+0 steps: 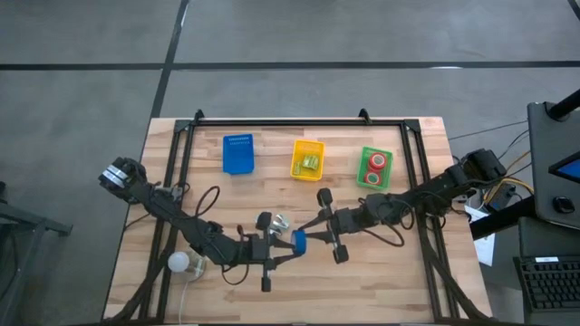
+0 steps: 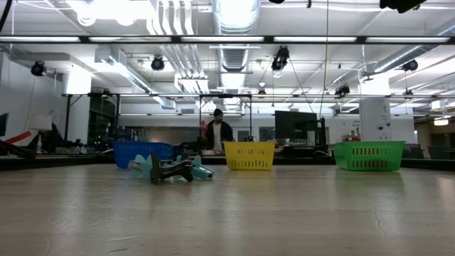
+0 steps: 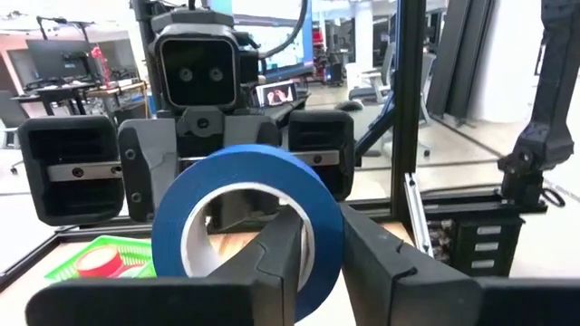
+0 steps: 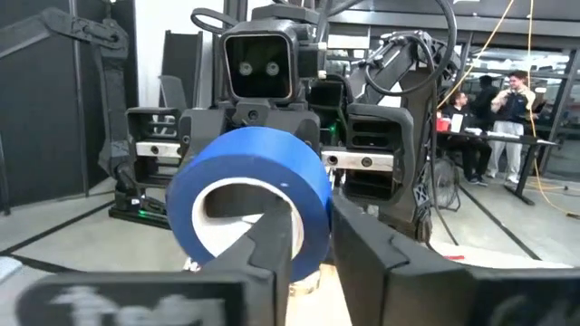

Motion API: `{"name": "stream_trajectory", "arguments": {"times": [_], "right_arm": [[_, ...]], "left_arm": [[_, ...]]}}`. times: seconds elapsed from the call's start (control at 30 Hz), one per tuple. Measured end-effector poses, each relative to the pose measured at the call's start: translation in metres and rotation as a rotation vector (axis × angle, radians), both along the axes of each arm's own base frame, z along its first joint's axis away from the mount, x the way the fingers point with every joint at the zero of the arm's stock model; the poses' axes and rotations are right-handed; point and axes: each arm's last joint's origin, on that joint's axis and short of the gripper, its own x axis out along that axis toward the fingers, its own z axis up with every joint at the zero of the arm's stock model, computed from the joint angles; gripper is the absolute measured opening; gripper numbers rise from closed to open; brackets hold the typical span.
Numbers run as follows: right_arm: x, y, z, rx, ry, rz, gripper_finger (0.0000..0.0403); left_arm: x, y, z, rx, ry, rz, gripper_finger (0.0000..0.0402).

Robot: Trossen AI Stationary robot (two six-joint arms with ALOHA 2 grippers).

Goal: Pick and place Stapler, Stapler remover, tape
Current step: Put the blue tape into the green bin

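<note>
Centrally, at lower middle of the high view, the two arms meet over the worktop (image 1: 381, 281) with the blue tape (image 1: 299, 240) between them. The left claw (image 1: 288, 246) reaches in from the lower left and the right claw (image 1: 310, 234) from the right. From above, the fingers of both claws can be made out at the tape.

The wrist views show more. In the left wrist view the left claw (image 3: 322, 222) is clenched on the ring's wall, with one finger through the pale core and the other against the outer face of the blue tape (image 3: 245, 195). The right wrist view shows the right claw (image 4: 313, 217) grasping the blue tape (image 4: 254, 172) in the same manner. Each view is largely blocked by the roll and by the opposing arm's wrist behind it.

Three bins stand in a row in the upper half of the high view: a blue bin (image 1: 237, 154), a yellow bin (image 1: 307, 158) holding a greenish item too small to identify, and a green bin (image 1: 375, 167) holding two rolls of red tape (image 1: 372, 161). A white ball (image 1: 179, 263) lies at lower left, partly under the left arm. A pale object (image 1: 276, 220) just above the claws cannot be identified.

In the low view neither claw can be told apart with certainty. A dark and teal shape (image 2: 170, 169) shows left of centre, and a person (image 2: 217, 131) stands beyond the worktop, cut off by the yellow bin.
</note>
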Motion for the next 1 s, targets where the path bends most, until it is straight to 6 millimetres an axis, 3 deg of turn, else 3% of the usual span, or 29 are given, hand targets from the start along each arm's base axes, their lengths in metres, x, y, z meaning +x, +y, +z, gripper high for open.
{"name": "stream_trajectory", "arguments": {"times": [0.17, 0.53, 1.0], "right_arm": [[0.0, 0.0, -0.001, -0.004, 0.008, -0.002, 0.0036], [0.0, 0.0, -0.003, -0.006, 0.041, 0.002, 0.0038], [-0.01, -0.004, 0.002, 0.008, 0.144, -0.004, 0.0038]], "left_arm": [[0.0, 0.0, -0.003, 0.017, 0.023, -0.005, 0.0075], [0.0, 0.0, -0.005, 0.013, 0.045, -0.001, 0.0095], [-0.008, 0.003, -0.005, 0.054, 0.127, 0.05, 0.0237]]}}
